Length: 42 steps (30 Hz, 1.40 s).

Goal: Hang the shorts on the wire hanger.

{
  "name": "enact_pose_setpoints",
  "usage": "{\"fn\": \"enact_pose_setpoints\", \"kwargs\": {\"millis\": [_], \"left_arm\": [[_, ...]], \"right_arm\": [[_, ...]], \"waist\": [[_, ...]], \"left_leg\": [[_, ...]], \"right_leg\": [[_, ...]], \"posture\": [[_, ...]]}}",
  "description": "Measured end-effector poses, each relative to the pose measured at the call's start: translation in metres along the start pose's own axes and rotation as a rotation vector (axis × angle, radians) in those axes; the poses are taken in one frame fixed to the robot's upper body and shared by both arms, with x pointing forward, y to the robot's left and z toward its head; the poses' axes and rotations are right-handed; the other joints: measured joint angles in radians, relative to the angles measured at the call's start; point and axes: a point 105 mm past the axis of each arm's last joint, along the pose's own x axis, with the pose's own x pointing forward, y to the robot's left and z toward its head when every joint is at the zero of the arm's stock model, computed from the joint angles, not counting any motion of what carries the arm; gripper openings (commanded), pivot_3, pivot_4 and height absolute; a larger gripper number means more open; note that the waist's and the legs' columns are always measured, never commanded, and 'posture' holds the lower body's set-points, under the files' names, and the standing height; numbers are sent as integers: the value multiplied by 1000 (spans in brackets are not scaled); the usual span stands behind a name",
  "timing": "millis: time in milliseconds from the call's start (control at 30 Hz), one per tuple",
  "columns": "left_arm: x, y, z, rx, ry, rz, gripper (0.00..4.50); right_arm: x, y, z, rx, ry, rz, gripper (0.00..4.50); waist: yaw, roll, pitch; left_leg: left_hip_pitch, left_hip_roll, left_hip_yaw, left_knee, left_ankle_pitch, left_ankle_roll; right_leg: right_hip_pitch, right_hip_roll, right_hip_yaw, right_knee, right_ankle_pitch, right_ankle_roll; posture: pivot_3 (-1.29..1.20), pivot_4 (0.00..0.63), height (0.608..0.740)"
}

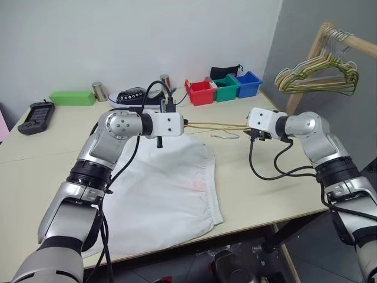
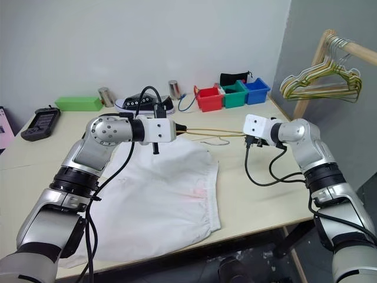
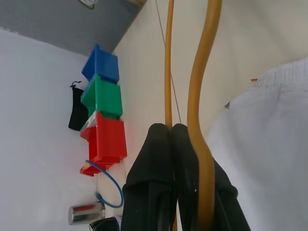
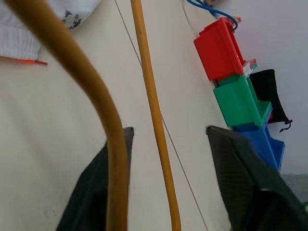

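Observation:
The white shorts (image 1: 171, 188) lie flat on the table, waistband towards the right, with a faint pink-red mark near the right. Just above the shorts the yellow wire hanger (image 1: 215, 125) stretches level between my two grippers. My left gripper (image 1: 184, 124) is shut on its left end; the left wrist view shows the black fingertips (image 3: 161, 139) pressed together on one wire beside the other wire (image 3: 199, 96). My right gripper (image 1: 247, 130) is at the hanger's right end. Its fingers (image 4: 240, 163) stand apart, with the hanger (image 4: 149, 96) running between them.
Red (image 1: 200, 92), green (image 1: 225, 88) and blue (image 1: 247, 84) bins stand at the table's back. To their left are a black shoe (image 1: 132, 97), metal cans, a green box (image 1: 72, 97) and a black controller (image 1: 35, 116). A bunch of hangers (image 1: 318, 73) hangs on a wooden rack at right.

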Motion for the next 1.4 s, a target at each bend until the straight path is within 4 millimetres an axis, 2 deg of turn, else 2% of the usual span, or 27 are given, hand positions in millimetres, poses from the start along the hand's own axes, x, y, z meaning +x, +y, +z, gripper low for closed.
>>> {"fn": "enact_pose_setpoints", "kwargs": {"millis": [167, 200, 400, 433, 500, 533, 567, 600, 633, 700, 900, 1000, 1067, 1100, 1200, 1300, 1400], "left_arm": [[0, 1, 0, -5, 3, 0, 0], [0, 1, 0, -5, 3, 2, 0], [-1, 3, 0, 0, 4, 20, 0], [-1, 3, 1, 1, 3, 20, 528], [-1, 3, 1, -5, -1, 18, 747], [-1, 2, 2, -8, -7, 14, 1094], [-1, 2, 2, -11, -13, 12, 1135], [-1, 2, 4, -15, -26, 9, 1549], [-1, 2, 6, -24, -43, 7, 1605], [-7, 8, 14, -89, -98, 18, 2047], [-26, 27, 30, -170, -194, 92, 3299], [-32, 30, 36, -211, -232, 119, 4033], [-38, 25, 39, -251, -251, 124, 4359], [-39, 20, 38, -266, -249, 116, 4490], [-44, 1, 26, -352, -210, 102, 4490], [-49, -13, 18, -469, -186, 108, 4490], [-58, -35, 19, -616, -188, 101, 4490]], "right_arm": [[0, -1, -1, -10, 0, -5, 188], [0, -1, -1, -14, 0, -3, 44], [1, 2, -1, -45, 8, 10, 18], [1, 2, -1, -51, 9, 11, 0], [1, 3, -1, -54, 8, 13, 0], [1, 4, -1, -54, 8, 16, 0], [1, 5, -2, -54, 8, 17, 0], [1, 5, -2, -53, 9, 19, 0], [1, 5, -1, -57, 8, 18, 0], [-2, 6, -2, -54, 9, 27, 0], [-9, 22, -23, 19, 59, 90, 0], [-14, 27, -32, 59, 90, 117, 0], [-19, 33, -40, 106, 109, 146, 0], [-21, 35, -44, 125, 121, 155, 0], [-33, 37, -59, 177, 169, 183, 0], [-47, 48, -75, 308, 211, 245, 0], [-69, 82, -76, 606, 199, 450, 0]], "waist": [[0, 0, 0], [0, 0, 0], [-1, 0, 0], [-1, 0, 0], [0, 0, 0], [-1, 0, 0], [-1, 0, 0], [-1, 0, 0], [-1, 0, 0], [0, 0, 0], [1, 0, 0], [0, 0, 0], [-1, 0, 0], [-1, 0, 0], [0, 0, 0], [4, 0, 0], [6, 0, 0]], "left_leg": [[0, 0, 0, 0, 0, 0], [0, 0, 0, 0, 0, 0], [0, 0, 0, 0, 0, 0], [0, 0, 0, 0, 0, 0], [0, 0, 0, 0, 0, 0], [0, 0, 0, 0, 0, 0], [0, 0, 0, 0, 0, 0], [0, 0, 0, 0, 0, 0], [0, 0, 0, 0, 0, 0], [0, 0, 0, 0, 0, 0], [0, 0, 0, 0, 0, 0], [0, 0, 0, 0, 0, 0], [1, 0, 0, 0, 0, 0], [2, 0, 0, 0, 0, 0], [2, 0, 0, 0, 0, 0], [3, 1, 0, 0, 0, 0], [4, 1, 0, 0, 0, 0]], "right_leg": [[0, 0, 0, 0, 0, 0], [0, 0, 0, 0, 0, 0], [0, 0, 0, 0, 0, 0], [0, 0, 0, 0, 0, 0], [0, 0, 0, 0, 0, 0], [0, 0, 0, 0, 0, 0], [0, 0, 0, 0, 0, 0], [0, 0, 0, 0, 0, 0], [0, 0, 0, 0, 0, 0], [0, 0, 0, 0, 0, 0], [0, 0, 0, 0, 0, 0], [0, 0, 0, 0, 0, 0], [1, 0, 0, 0, 0, 0], [2, 0, 0, 0, 0, 0], [2, 0, 0, 0, 0, 0], [4, 0, -1, -1, 0, 0], [5, 0, 0, -1, -2, 0]], "posture": [[-299, 32, 740], [-299, 32, 740], [-301, 31, 740], [-302, 30, 740], [-304, 32, 740], [-304, 32, 740], [-304, 35, 740], [-304, 35, 740], [-303, 36, 740], [-302, 37, 740], [-301, 43, 740], [-300, 49, 740], [-297, 51, 740], [-297, 53, 740], [-296, 57, 740], [-288, 59, 740], [-287, 63, 740]]}}
